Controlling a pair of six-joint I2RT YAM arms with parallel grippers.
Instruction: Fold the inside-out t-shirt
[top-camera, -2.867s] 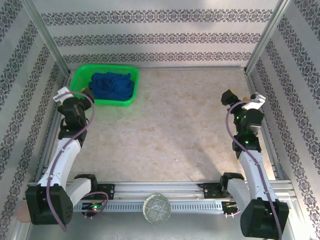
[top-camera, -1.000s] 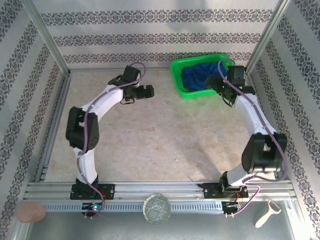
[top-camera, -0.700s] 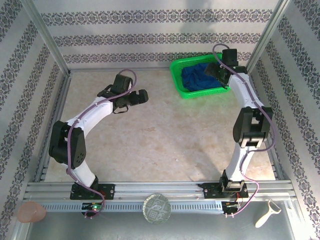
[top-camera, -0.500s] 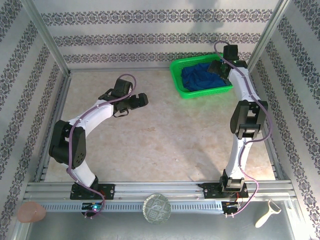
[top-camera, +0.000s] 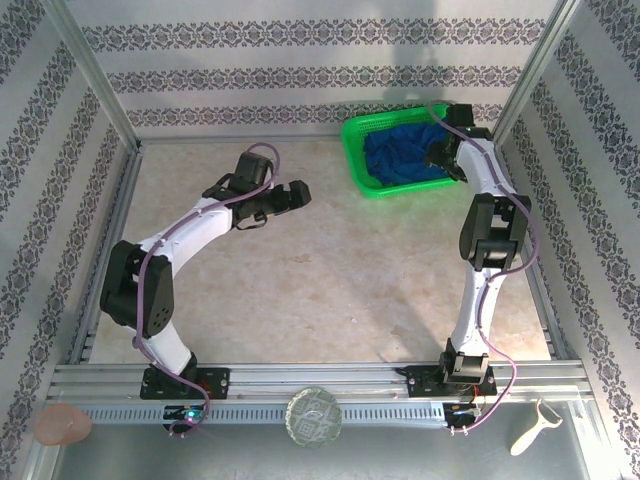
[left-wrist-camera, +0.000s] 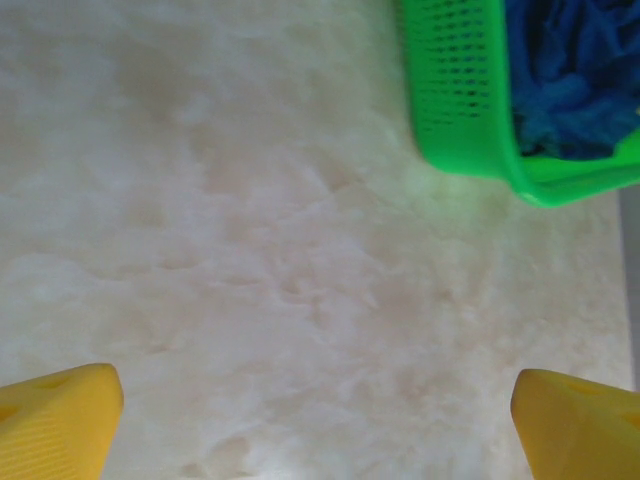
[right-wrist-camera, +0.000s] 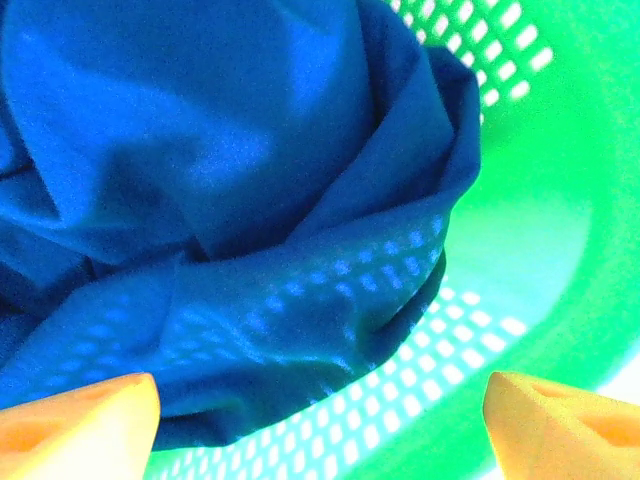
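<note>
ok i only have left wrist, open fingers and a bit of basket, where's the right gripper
observer: the right gripper hangs over the basket, jaws open.
operator: holding the shirt
observer: no, the shirt lies bunched in the basket below its fingers.
operator: where's the basket on the table
observer: far right corner of the table, by the back wall.
</note>
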